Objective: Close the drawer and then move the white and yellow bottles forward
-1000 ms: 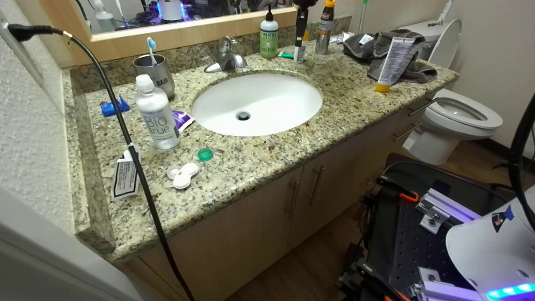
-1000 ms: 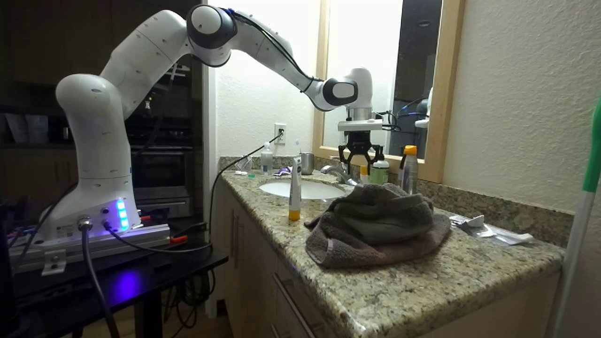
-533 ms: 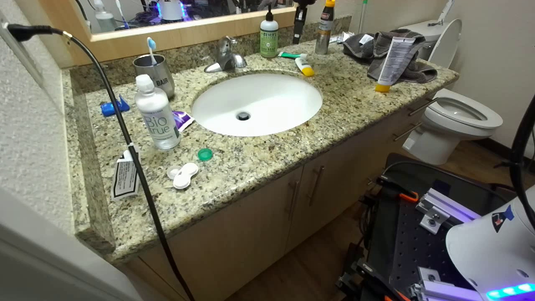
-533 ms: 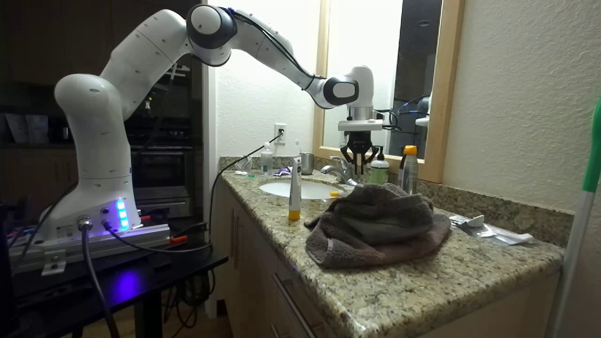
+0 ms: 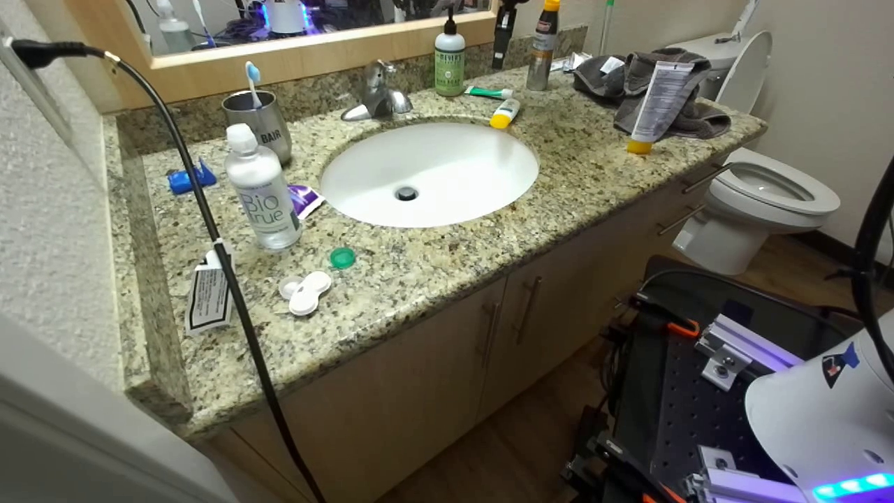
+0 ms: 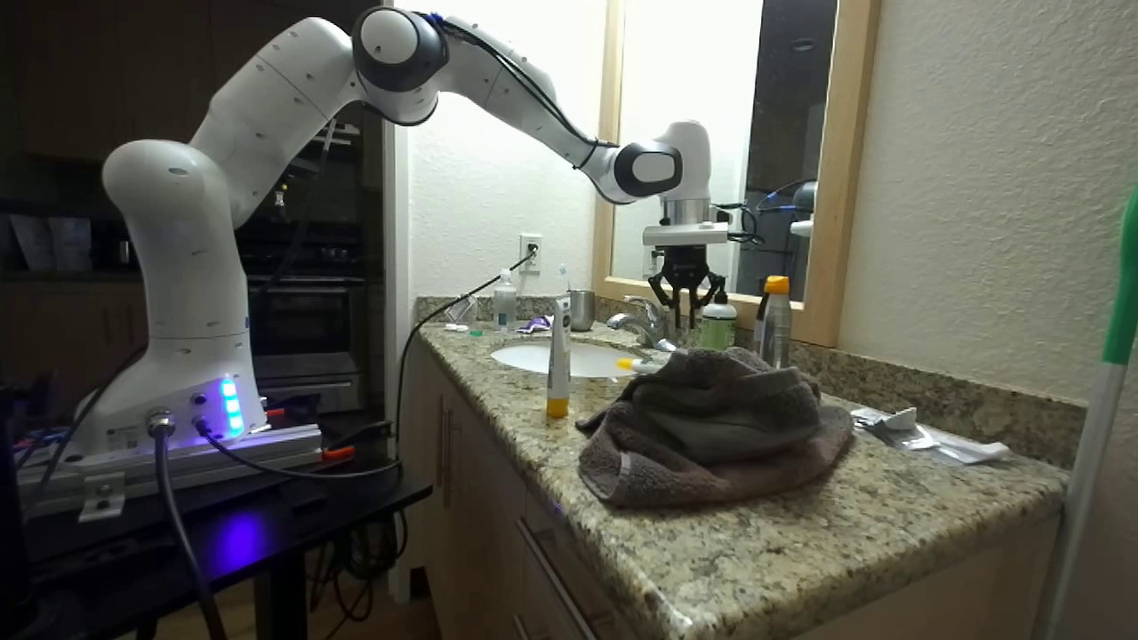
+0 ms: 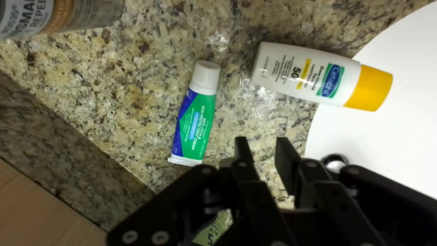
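Observation:
A white Cetaphil bottle with a yellow cap (image 5: 507, 110) lies on its side by the sink, cap over the rim. It also shows in the wrist view (image 7: 304, 73) and, partly behind the towel, in an exterior view (image 6: 633, 365). A white tube with a yellow cap (image 5: 660, 101) stands cap down near the counter's front edge, also in an exterior view (image 6: 559, 356). My gripper (image 7: 261, 140) is partly open and empty, above the counter between the soap and the spray can, also in both exterior views (image 5: 499, 66) (image 6: 683, 322). The drawers (image 6: 556, 578) appear flush with the cabinet.
A green cream tube (image 7: 194, 116) lies beside the bottle. A green soap bottle (image 5: 450, 63), a spray can (image 5: 542, 52) and a faucet (image 5: 378, 94) stand along the back. A grey towel (image 6: 711, 418) lies bunched up. The sink (image 5: 433, 175) is in the middle.
The white and yellow bottle stood upright under my gripper; it toppled and swung so its cap points toward the sink. My fingers moved closer together and the gripper stayed at about the same height.

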You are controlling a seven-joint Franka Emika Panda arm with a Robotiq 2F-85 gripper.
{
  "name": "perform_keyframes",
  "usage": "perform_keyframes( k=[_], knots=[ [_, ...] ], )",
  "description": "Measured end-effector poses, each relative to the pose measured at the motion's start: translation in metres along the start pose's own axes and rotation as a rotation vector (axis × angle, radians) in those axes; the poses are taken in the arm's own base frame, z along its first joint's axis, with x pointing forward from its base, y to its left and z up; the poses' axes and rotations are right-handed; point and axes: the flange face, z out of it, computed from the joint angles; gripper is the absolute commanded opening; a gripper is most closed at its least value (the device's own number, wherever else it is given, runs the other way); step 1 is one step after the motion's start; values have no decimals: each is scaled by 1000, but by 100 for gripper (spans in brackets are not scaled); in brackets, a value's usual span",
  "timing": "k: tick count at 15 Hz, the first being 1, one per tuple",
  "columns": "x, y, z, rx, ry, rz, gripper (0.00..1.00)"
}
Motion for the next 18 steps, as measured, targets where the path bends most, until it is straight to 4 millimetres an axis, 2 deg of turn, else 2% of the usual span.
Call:
perform_keyframes(
  k=[6,10,12,15,18],
  knots=[
    [-5,1,2,-4,-39,35,98],
    [-16,-3,9,55,-95,59,100],
    [-24,-5,9,71,-101,125,100],
    [-36,-12,-2,88,-92,240,100],
    [-42,-18,-18,93,-78,267,100]
  ],
)
